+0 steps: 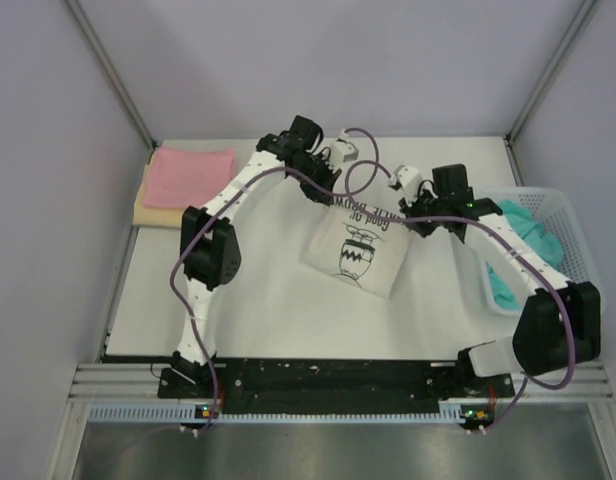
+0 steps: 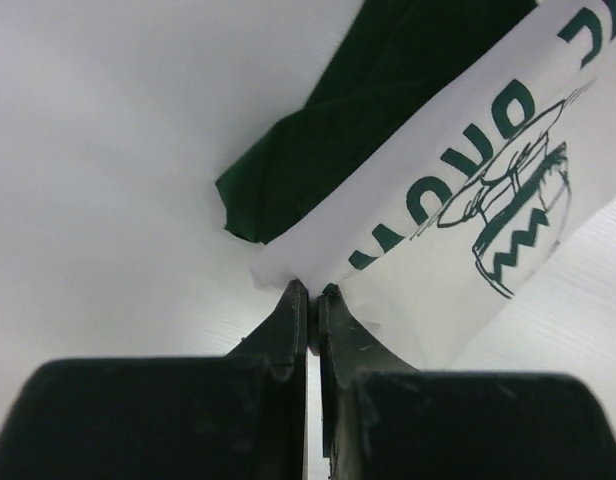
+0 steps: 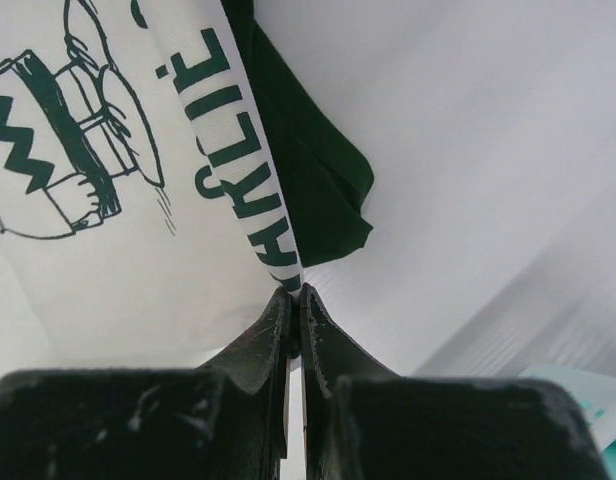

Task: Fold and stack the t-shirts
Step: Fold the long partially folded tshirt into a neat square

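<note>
The white t-shirt (image 1: 360, 252) with dark green parts and the Charlie Brown print hangs between both grippers over the middle of the table, its lower part resting on the surface. My left gripper (image 1: 326, 188) is shut on its top left edge (image 2: 308, 262); a dark green sleeve (image 2: 318, 150) shows behind it. My right gripper (image 1: 416, 215) is shut on its top right edge (image 3: 278, 262), beside another green sleeve (image 3: 318, 190). A folded pink t-shirt (image 1: 191, 177) lies on a pale yellow one (image 1: 148, 210) at the back left. A teal t-shirt (image 1: 523, 250) lies in the basket.
A white plastic mesh basket (image 1: 573, 225) stands at the right edge of the table, close to the right arm. Grey walls and metal posts close in the back and sides. The arm bases sit on a black rail at the near edge.
</note>
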